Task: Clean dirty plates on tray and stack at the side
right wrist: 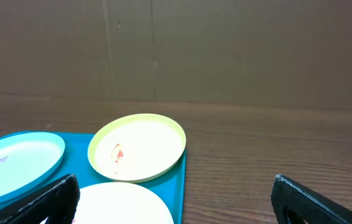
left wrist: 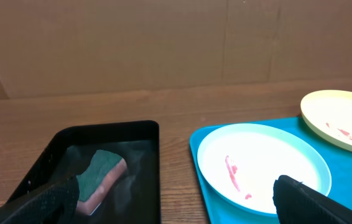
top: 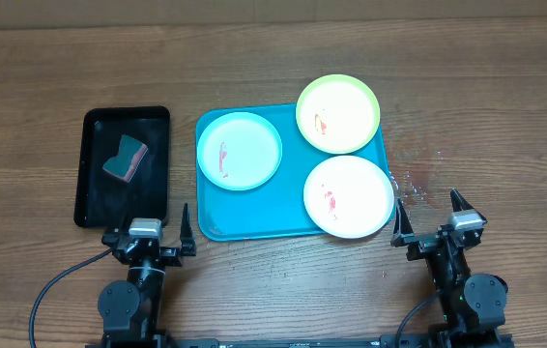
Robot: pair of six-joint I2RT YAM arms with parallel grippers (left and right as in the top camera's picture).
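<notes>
The turquoise tray (top: 254,208) lies mid-table with three plates on it, each with red smears. The light blue plate (top: 240,150) is at its left, also in the left wrist view (left wrist: 263,165) and the right wrist view (right wrist: 14,163). The yellow-green plate (top: 338,113) overhangs the tray's far right corner, also in the right wrist view (right wrist: 137,147). The white plate (top: 349,196) sits at the near right. My left gripper (top: 151,243) is open and empty at the front edge. My right gripper (top: 431,223) is open and empty, near the white plate.
A smaller black tray (top: 100,208) left of the turquoise tray holds a green-and-pink sponge (top: 126,159), also seen in the left wrist view (left wrist: 101,175). A faint reddish stain (top: 418,174) marks the wood right of the tray. A brown wall stands behind the table.
</notes>
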